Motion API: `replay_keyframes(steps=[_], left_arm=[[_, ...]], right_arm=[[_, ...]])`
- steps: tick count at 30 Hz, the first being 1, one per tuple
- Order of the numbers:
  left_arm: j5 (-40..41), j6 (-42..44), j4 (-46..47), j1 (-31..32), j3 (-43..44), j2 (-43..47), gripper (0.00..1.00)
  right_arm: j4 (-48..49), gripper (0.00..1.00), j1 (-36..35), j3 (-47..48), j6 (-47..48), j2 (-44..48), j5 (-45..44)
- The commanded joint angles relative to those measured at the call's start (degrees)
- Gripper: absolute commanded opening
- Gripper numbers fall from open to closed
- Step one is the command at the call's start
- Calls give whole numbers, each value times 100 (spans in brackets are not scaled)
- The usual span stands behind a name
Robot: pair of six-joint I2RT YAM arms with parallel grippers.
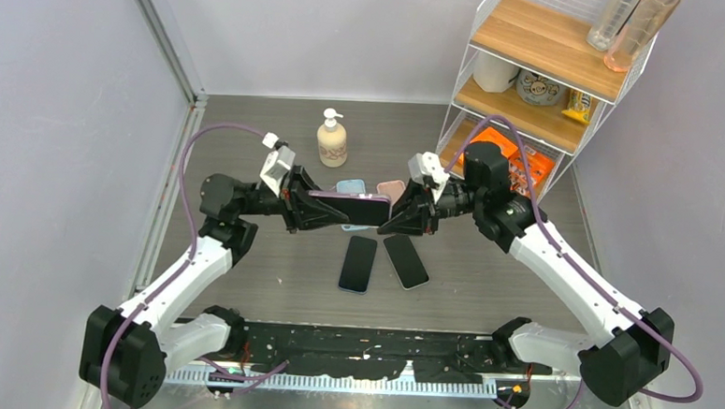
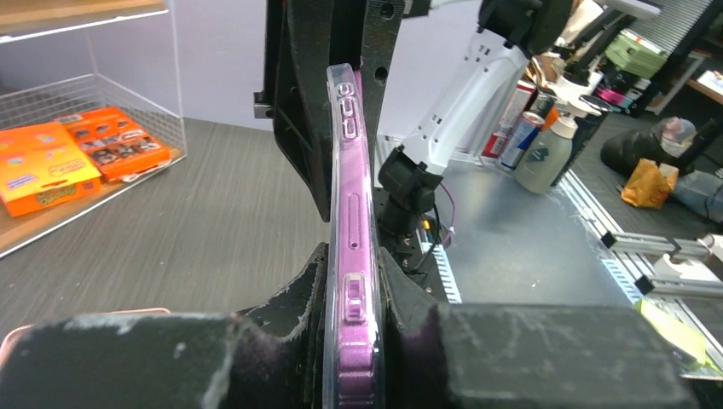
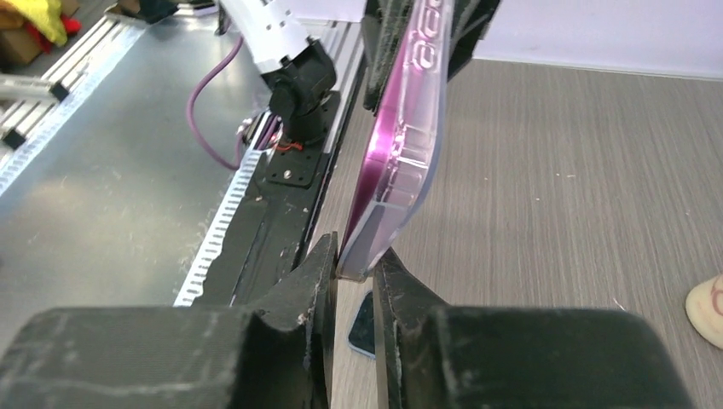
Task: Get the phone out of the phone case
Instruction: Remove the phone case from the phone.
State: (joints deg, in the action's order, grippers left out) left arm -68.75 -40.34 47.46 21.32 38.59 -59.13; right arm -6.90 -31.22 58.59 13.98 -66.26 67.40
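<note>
Two dark phones lie flat on the table (image 1: 242, 292) nearest the arm bases, side by side and just apart: the left dark phone (image 1: 357, 263) runs straight, and the right dark phone (image 1: 405, 261) is slanted.

Above them, lifted off the table, the purple phone (image 1: 349, 207) sits in its clear phone case (image 2: 348, 170) and hangs edge-up between the two arms. From the phone's middle in the top view, the dark phones are at 6 o'clock. The left gripper (image 1: 316, 210) comes in from 9 o'clock, and its fingers are clamped on the flat faces of the phone case at that end. The right gripper (image 1: 397, 218) comes in from 3 o'clock. Its fingers are pinched together on the corner of the phone case, as the right wrist view shows. The phone is partly out of the case at the right gripper's end.

At 12 o'clock, just behind the held phone, a light blue item (image 1: 350, 186) and a pink item (image 1: 390, 189) lie on the table, partly hidden. Farther back at 11 o'clock stands a pump bottle (image 1: 332, 139). At 2 o'clock a wire shelf (image 1: 536, 36) stands in the far corner, with orange boxes (image 1: 489, 136) on its lowest level.
</note>
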Motion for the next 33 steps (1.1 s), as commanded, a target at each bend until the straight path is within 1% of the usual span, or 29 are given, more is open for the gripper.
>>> replay_keyframes(steps=[1,2,3,4,5,6,9,11,19,22,33], left_arm=[[-765,-528,1197,330,8,91,0],[-862,-528,1248,397,-42,112,0],[-952,-516,1290,466,-84,136,0],[-1051,-515,1304,552,-108,146,0],[-1125,-530,1309,605,-100,148,0],[-1192,-566,1346,654,-99,141,0],[-1410,-710,1450,812,-52,101,0],[-1545,-782,1486,908,-21,59,0],[-1825,-835,1544,1095,18,-89,0],[-1891,-853,1546,1145,-12,-85,0],[-1913,-911,1641,1163,-136,-142,0]], right_arm=[[-1490,5,-43,595,1956,-15,463],[-2064,5,-51,686,2222,-73,557],[-2366,5,-68,873,2785,-107,591],[-2909,5,-73,1049,3355,-170,652],[-3193,5,-98,1168,3620,-204,689],[-3689,5,-109,1281,4124,-278,693],[-4579,5,-174,1476,4910,-437,701],[-4946,5,-226,1588,5437,-519,696],[-6430,5,-381,2105,6911,-843,475],[-6815,5,-387,2207,7267,-921,350],[-7098,5,-385,2347,7748,-1061,186]])
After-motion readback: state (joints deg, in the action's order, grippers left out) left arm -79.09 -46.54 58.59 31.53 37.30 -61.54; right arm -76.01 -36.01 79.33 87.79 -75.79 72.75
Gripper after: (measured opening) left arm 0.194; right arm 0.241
